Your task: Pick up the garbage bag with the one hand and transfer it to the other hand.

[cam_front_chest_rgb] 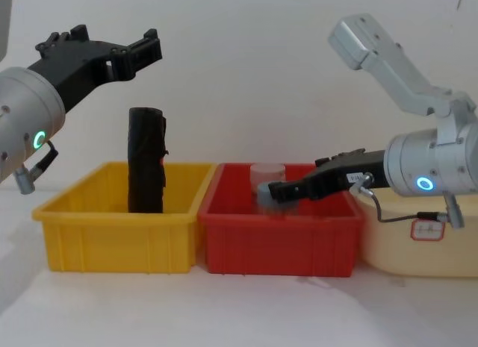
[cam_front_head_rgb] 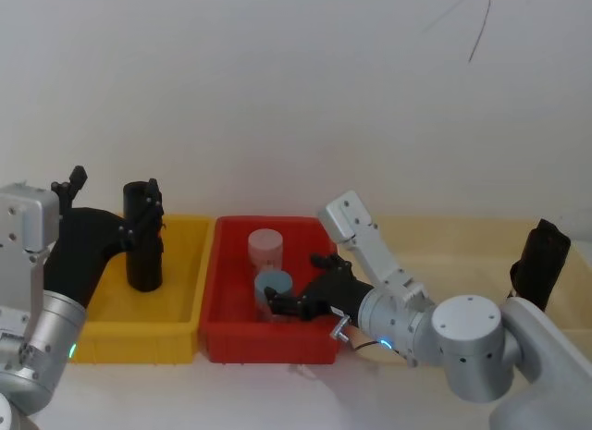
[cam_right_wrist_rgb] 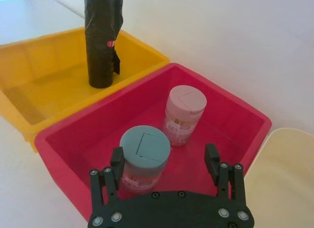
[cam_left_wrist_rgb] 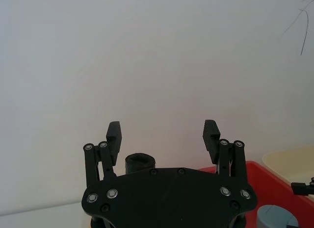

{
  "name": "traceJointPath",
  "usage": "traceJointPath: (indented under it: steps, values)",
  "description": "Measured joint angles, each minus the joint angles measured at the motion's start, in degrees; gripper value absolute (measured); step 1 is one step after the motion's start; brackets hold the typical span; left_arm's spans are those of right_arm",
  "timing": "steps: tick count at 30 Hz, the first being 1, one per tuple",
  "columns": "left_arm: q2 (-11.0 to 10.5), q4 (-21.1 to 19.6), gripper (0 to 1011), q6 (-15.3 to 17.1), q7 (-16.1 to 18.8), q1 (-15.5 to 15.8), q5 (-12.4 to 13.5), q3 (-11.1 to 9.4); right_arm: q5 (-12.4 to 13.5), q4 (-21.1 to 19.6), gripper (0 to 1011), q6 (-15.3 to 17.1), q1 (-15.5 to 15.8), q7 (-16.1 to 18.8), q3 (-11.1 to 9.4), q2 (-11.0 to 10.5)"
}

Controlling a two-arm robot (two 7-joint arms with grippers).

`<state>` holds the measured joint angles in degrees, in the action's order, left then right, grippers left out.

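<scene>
The garbage bag [cam_front_head_rgb: 142, 250] [cam_right_wrist_rgb: 101, 41] [cam_front_chest_rgb: 146, 164], a tall black roll with a small red label, stands upright in the yellow bin [cam_front_chest_rgb: 112, 227]. My left gripper [cam_front_chest_rgb: 149, 47] [cam_left_wrist_rgb: 162, 132], on the arm with the green ring, hovers open above the roll's top [cam_left_wrist_rgb: 140, 163] without touching it. My right gripper [cam_front_chest_rgb: 273, 190] [cam_right_wrist_rgb: 164, 160], on the arm with the blue ring, reaches low into the red bin [cam_right_wrist_rgb: 230, 115]. It is open, and its fingers sit beside the blue-lidded jar [cam_right_wrist_rgb: 145, 148].
A pink-lidded jar [cam_right_wrist_rgb: 184, 113] stands behind the blue one in the red bin. A cream tub [cam_front_chest_rgb: 418, 250] sits to the right of the red bin, and a black object [cam_front_head_rgb: 541, 259] stands at the far right. A white wall lies close behind.
</scene>
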<state>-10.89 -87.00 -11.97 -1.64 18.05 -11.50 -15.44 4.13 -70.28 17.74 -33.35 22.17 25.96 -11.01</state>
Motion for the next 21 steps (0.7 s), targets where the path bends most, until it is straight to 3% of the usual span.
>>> traceJointPath:
  steps: [21]
  values:
    - [0.0, 0.01, 1000, 0.0, 0.02, -0.04, -0.01, 0.02, 1.49, 4.42, 1002, 0.14, -2.7, 1.36, 0.72, 1.56]
